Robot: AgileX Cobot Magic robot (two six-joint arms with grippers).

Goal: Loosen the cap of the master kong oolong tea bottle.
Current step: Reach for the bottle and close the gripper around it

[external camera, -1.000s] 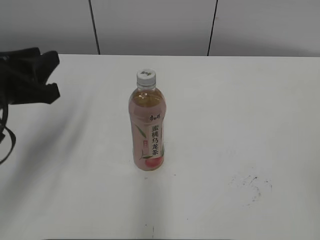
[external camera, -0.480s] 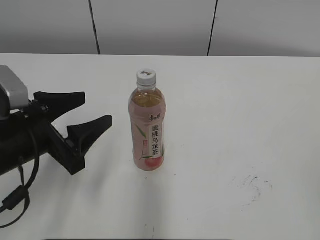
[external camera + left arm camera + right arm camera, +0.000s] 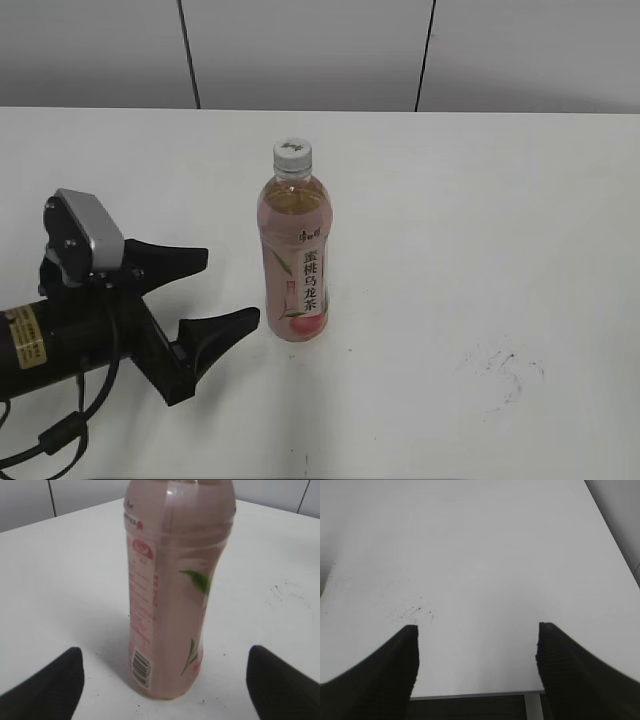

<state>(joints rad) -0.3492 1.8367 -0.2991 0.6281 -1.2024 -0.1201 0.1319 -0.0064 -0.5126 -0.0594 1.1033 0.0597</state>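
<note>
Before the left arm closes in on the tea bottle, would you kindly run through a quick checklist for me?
1. Bottle upright on the table: ok.
2. Cap on and unobstructed: ok.
3. Left gripper open wide enough for the bottle body: ok.
4. Bottle centred between the left fingers in the left wrist view: ok.
5. Left fingers around the bottle: not ok, short of it.
6. Right gripper open, over bare table: ok.

The master kong oolong tea bottle (image 3: 295,255), just past the left jaws, reads 蜜桃乌龙茶 down its label; barcode digits are too blurry.
</note>
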